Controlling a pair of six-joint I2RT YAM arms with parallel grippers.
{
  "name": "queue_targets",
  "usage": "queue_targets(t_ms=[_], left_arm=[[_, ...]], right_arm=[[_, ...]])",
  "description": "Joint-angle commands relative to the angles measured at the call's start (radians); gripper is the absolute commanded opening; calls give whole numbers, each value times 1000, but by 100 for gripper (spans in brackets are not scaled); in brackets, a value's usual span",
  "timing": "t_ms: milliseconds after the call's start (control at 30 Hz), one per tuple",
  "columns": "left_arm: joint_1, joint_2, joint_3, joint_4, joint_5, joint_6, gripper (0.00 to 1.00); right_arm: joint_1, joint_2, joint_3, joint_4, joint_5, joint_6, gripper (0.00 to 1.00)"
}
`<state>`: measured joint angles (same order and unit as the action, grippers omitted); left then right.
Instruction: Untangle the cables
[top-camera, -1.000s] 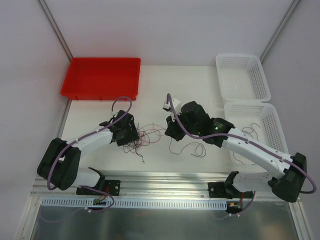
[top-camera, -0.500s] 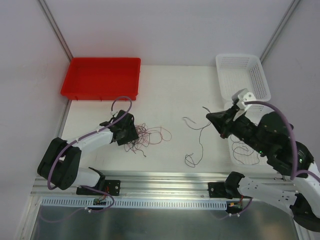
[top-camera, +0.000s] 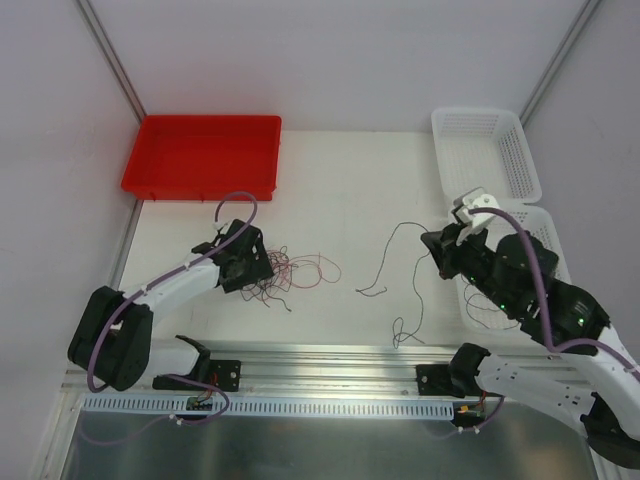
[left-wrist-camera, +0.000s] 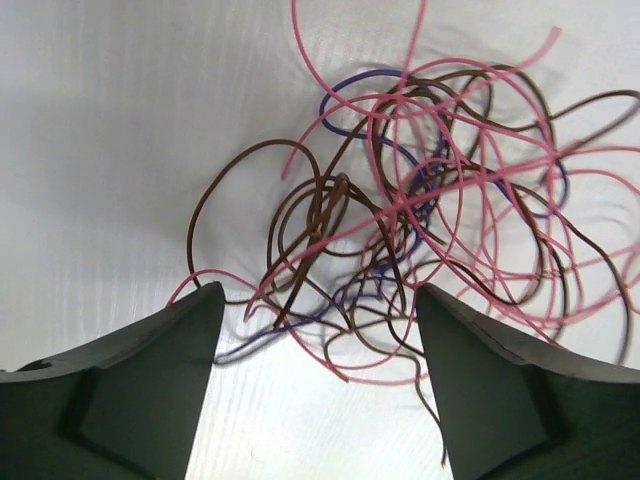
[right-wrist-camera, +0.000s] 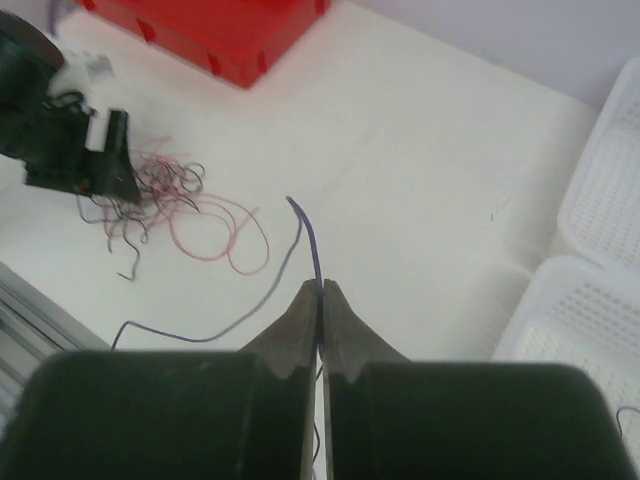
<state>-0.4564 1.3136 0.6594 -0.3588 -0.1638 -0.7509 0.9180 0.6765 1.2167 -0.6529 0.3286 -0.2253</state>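
My left end effector (left-wrist-camera: 318, 300) gapes at the tangle (left-wrist-camera: 420, 190); my right end effector (right-wrist-camera: 321, 292) pinches one purple wire (right-wrist-camera: 316, 250). Red tray (top-camera: 205, 120) at ten o'clock, white baskets (top-camera: 478, 113) at two.

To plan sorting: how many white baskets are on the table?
2. The far basket is at the far right; the near basket is just before it, partly behind the right arm.

Top cam looks down from high above the near edge over the whole table (top-camera: 330, 170). Left wrist cam's right on top of the tangle (left-wrist-camera: 420, 200); right wrist cam sees it far off, upper left.
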Motion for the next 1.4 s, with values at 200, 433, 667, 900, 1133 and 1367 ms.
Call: queue_targets(t_ms=[200,433,667,900,1133,1367], left_arm=[[7,-275,118,-160,44,123,98],[15,-401,178,-307,-130,219,99],[19,-588,148,-335,-327,311,99],[19,-750,65,-325,-433,321,99],[19,-781,32,-290,-427,324,99],[19,-746,39,-285,-388,338,99]], right_arm=[[-125,86,10,50,-20,18,1],[-157,188,225,-19,151,-69,1],[-191,259,443,71,446,-238,1],[-231,293,483,321,608,-448,1],[-401,373,527,365,607,-493,1],[-724,336,316,271,477,-197,1]])
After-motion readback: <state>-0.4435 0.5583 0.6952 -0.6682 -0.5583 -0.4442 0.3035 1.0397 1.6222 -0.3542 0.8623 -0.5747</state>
